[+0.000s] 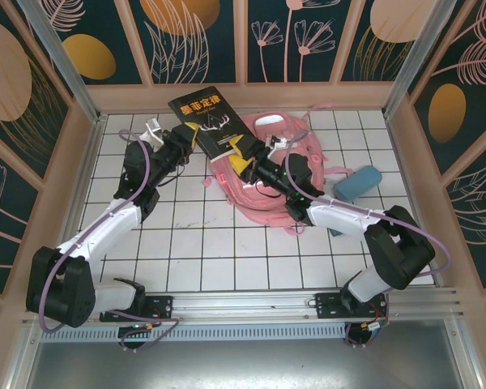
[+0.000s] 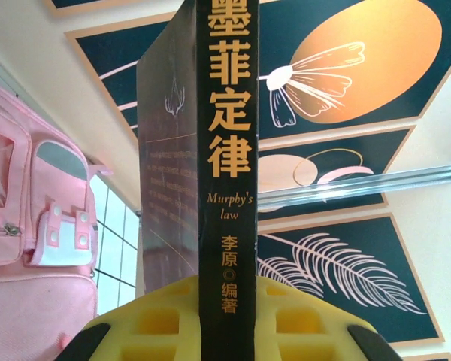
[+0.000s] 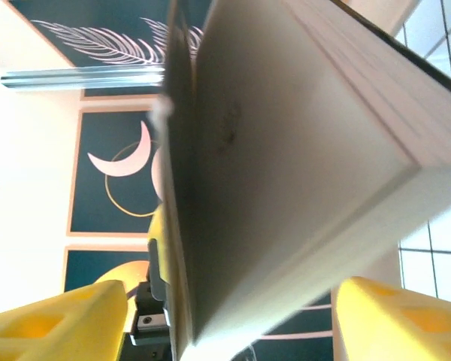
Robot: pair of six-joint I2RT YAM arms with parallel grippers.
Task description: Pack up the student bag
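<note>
Pink fabric: the student bag [image 1: 255,207] lay flat on the tiled table [image 1: 186,243], directly beneath the right gripper [image 1: 240,159] and just to the right of the left gripper [image 1: 191,131].
Black cover: the book [image 1: 206,120] was tilted above the bag's far side and spanned from one gripper to the other.
Left gripper: clenched on the spine end of the book, with its yellow fingers [image 2: 158,323] pressed against both covers.
Right gripper: released. Its jaws stood wide either side of the book's page edge [image 3: 286,165], with a gap visible on each side.
Bag opening: could not be determined, as the arm covered it.
Handling, judged: the bag was soft and limp, and light while unfilled. It would probably sag and bunch rather than hold its mouth open.
Hold point, judged: pinch a strap, the top loop or a hem beside the zip. A flat panel would offer the fingers no purchase.
Risk, judged: loose fabric might slide under the gripper as the stiff book was pushed in.
</note>
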